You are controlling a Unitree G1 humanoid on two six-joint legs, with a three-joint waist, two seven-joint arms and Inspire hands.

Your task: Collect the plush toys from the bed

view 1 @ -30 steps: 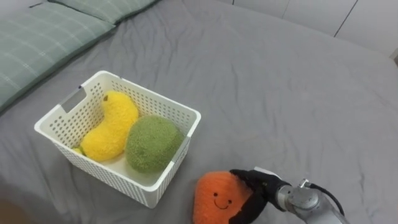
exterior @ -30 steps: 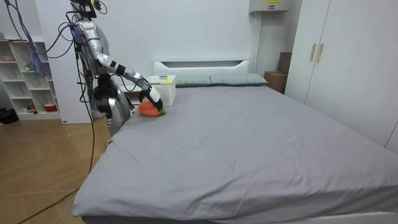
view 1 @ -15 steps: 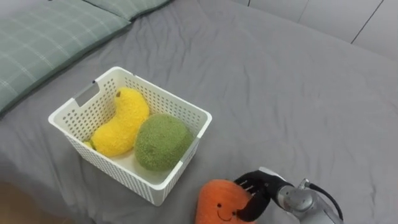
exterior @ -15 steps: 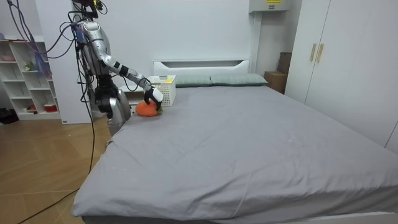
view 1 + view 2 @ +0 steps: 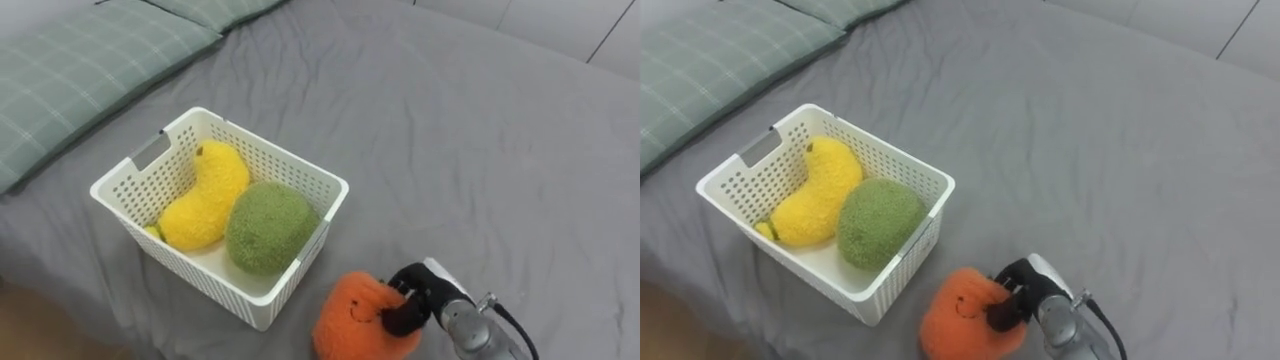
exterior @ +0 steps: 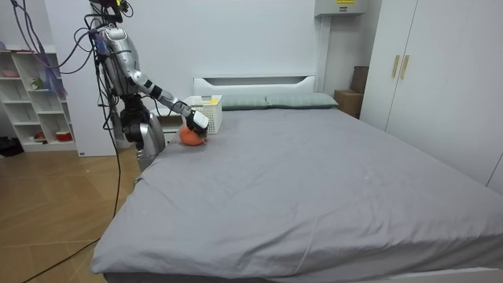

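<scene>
Left eye view: my right robot hand was clenched on the orange toy, dark fingers pressed into its right flank with the thumb side curled over the top. The orange toy sat low in the picture, just beside the near right corner of the basket and over the grey bed; I could not tell whether it rested on the sheet or hung just clear of it. It was a rounded lump with no clear long axis, and its small stitched smile faced up toward my head. I counted three toys in all: one orange in my grasp, and two already lying in the one white basket. The yellow toy was the only long one, a curved shape lying against the basket's left side, its long axis running from the near left corner toward the far rim, with its narrow tip at that near left corner. The green toy was round and filled the right half, touching the yellow one. Two green checked pillows lay beyond the basket toward the head of the bed. In the room view I stood at the bedside near the headboard, on the room view's left, right arm stretched down to the orange toy beside the basket.
</scene>
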